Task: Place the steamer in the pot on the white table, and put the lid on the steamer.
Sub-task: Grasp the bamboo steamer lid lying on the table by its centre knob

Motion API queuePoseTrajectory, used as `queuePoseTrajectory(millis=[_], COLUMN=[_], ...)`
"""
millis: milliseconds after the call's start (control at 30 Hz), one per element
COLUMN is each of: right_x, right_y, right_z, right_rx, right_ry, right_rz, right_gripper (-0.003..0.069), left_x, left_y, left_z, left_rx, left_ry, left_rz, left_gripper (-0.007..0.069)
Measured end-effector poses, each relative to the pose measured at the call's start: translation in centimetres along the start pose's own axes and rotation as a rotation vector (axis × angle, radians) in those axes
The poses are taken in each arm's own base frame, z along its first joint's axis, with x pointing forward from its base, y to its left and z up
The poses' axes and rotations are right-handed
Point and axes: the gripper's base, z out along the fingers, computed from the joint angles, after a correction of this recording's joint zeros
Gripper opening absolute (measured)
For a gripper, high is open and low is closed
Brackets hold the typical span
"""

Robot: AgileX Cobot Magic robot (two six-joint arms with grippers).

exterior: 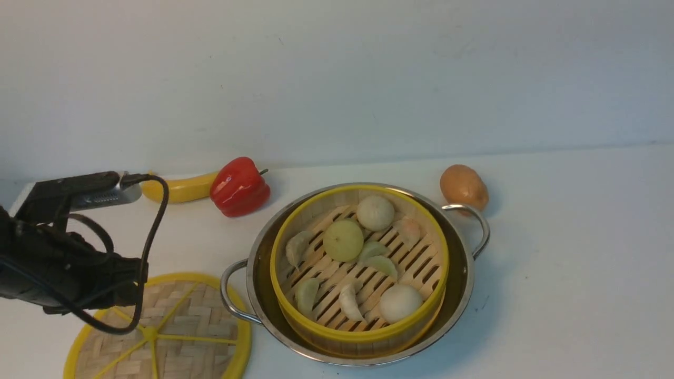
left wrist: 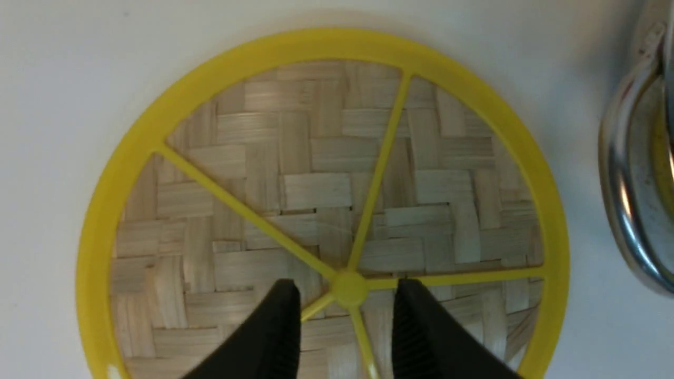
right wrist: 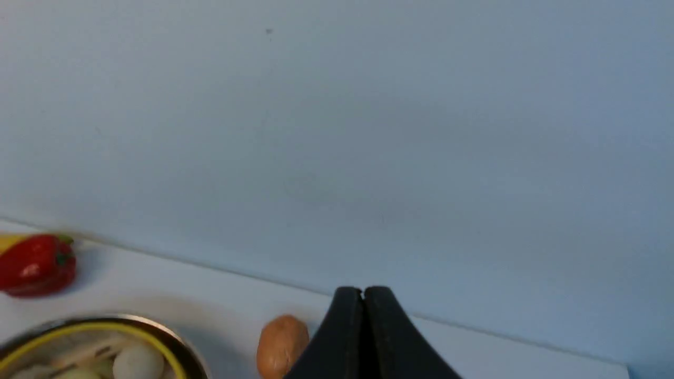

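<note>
The lid (left wrist: 316, 189) lies flat on the white table (exterior: 579, 263) at the front left. It is just beside the pot (exterior: 463, 273) and a strip of bare table separates it from the pot's near looped handle (left wrist: 626, 210). The left gripper (left wrist: 347, 284) hangs over the lid with its jaws spread. In the left wrist view, one black finger (left wrist: 274, 326) stands on each side of the lid's small yellow hub (left wrist: 349, 288), which sits in the gap between them. The tips do not touch the weave.

The steamer (exterior: 363, 332) sits upright inside the pot, uncovered, with pale dumplings and buns on its slatted floor.

The right gripper (right wrist: 363, 292) shows only in its own wrist view. Its jaws are pressed together on nothing, raised and pointing towards the back wall, with a potato (exterior: 463, 187) below them. A red bell pepper (exterior: 239, 187) and a banana (exterior: 179, 188) lie behind the pot at the left.
</note>
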Motion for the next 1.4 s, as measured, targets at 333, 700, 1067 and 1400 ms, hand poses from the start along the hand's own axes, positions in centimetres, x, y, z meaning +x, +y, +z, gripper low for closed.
queuePoseTrajectory(millis=[333, 700, 1067, 1400], right_x=[13.5, 20.0, 20.0, 20.0], right_y=[-0.2, 0.8, 1.1, 1.2], right_z=[-6.0, -7.7, -7.8, -7.8], right_rx=[-0.014, -0.114, -0.152, -0.16], right_ry=[0.013, 0.001, 0.0, 0.0], right_rz=[0.023, 0.104, 0.129, 0.134], right_gripper=[0.0, 0.0, 0.0001, 0.0001], left_x=[0.3, 0.3, -0.1, 0.2], left_y=[0.5, 0.9, -1.0, -0.2], left_z=[3.4, 5.2, 7.0, 6.7], left_rx=[0.029, 0.024, -0.002, -0.104], left_ry=[0.151, 0.181, 0.149, 0.216], left_rz=[0.032, 0.024, 0.105, 0.144], left_gripper=[0.0241, 0.0241, 0.019, 0.0122])
